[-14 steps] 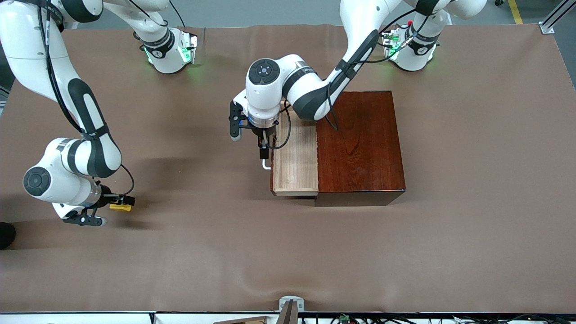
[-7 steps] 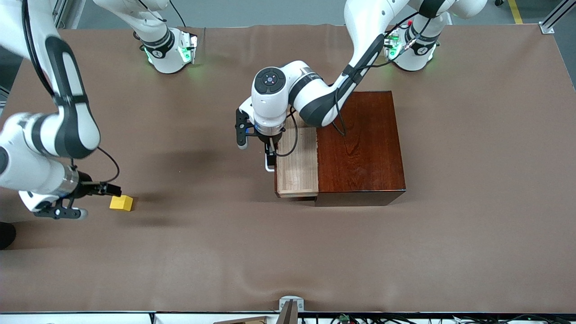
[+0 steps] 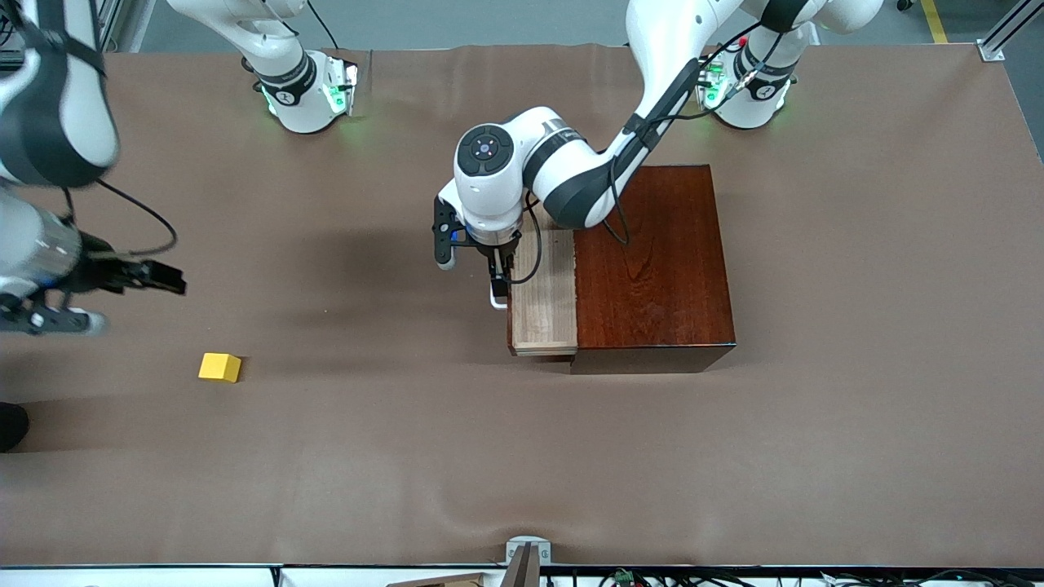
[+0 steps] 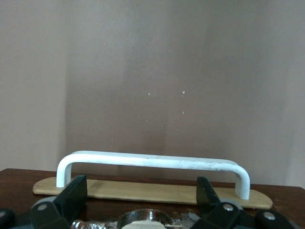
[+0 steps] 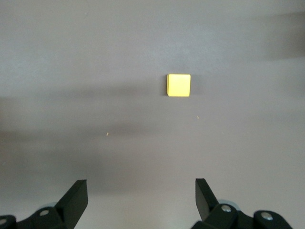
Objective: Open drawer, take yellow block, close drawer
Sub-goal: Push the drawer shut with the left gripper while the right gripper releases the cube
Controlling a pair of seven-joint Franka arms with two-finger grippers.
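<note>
The yellow block [image 3: 219,367] lies alone on the brown table toward the right arm's end; it also shows in the right wrist view [image 5: 178,85]. My right gripper [image 3: 167,280] [image 5: 140,193] is open and empty, up in the air apart from the block. The drawer [image 3: 542,297] sticks partly out of the dark reddish-brown box [image 3: 652,261], its pale tray showing. My left gripper [image 3: 497,281] is open at the drawer front, against the white handle [image 3: 495,302]. In the left wrist view the handle [image 4: 152,161] runs across just past the spread gripper [image 4: 140,191].
The brown table cover [image 3: 522,456] stretches wide around the box. The arms' bases [image 3: 306,90] [image 3: 746,90] stand along the table edge farthest from the front camera. A small metal bracket [image 3: 526,550] sits at the nearest edge.
My right gripper let go of the yellow block, which now rests on the table, and rose away from it. My left gripper moved toward the box and the drawer slid farther in.
</note>
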